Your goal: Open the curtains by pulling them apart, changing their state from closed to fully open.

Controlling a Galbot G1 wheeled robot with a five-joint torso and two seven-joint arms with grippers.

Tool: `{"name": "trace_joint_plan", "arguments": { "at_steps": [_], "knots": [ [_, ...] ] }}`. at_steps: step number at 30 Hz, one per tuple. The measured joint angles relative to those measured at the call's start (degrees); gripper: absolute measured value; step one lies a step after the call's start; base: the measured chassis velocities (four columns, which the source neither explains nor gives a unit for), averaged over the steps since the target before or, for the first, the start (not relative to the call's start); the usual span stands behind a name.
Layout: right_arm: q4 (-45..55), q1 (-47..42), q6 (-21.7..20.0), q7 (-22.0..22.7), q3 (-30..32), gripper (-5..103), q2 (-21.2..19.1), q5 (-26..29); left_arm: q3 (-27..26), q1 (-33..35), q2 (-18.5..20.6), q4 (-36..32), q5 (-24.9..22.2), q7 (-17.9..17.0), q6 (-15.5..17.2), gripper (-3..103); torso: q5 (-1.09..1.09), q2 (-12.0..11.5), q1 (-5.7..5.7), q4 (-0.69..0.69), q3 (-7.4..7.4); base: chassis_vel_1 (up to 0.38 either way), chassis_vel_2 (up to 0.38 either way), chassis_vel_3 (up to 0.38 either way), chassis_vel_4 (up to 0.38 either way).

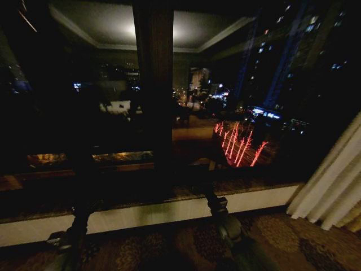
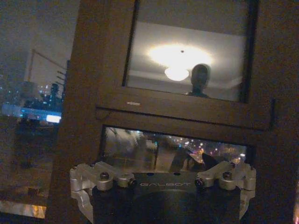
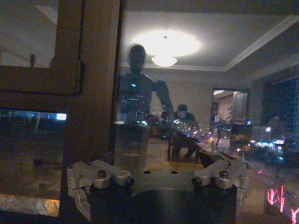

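Now the curtains (image 1: 333, 186) hang gathered at the right end of the dark window (image 1: 254, 84), their cream pleats bunched beside the glass, above the patterned carpet. Both arms reach low toward the white sill (image 1: 169, 212) under that window. The left gripper (image 2: 163, 161) faces the brown window frame (image 2: 93, 93) with its jaws spread wide apart, nothing between them. The right gripper (image 3: 159, 161) likewise points at the window pane, jaws wide apart and holding nothing.
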Motion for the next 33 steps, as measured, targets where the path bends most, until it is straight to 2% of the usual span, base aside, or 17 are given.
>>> {"name": "trace_joint_plan", "arguments": {
  "at_steps": [11, 26, 33],
  "knots": [
    [0.0, 0.0, 0.0, 0.0, 0.01, 100, -0.01, 0.0, 0.01, 0.0, -0.01, -0.01, 0.0, 0.01, 0.0, 100, 0.02, 0.01, -0.03, -0.02, -0.01, 0.104, -0.344, -0.115, 0.363],
    [0.0, 0.0, 0.0, 0.0, 0.0, 100, 0.01, 0.0, -0.01, 0.0, -0.01, -0.01, 0.0, 0.01, 0.0, 100, 0.01, 0.0, -0.01, -0.01, 0.0, 0.353, -0.32, -0.355, 0.321],
    [0.0, -0.01, 0.0, 0.0, 0.0, 100, 0.01, 0.0, 0.0, 0.01, -0.01, -0.01, 0.0, 0.01, 0.0, 100, 0.02, 0.04, -0.06, -0.01, -0.03, 0.166, -0.193, -0.148, 0.198]
  ]
}}
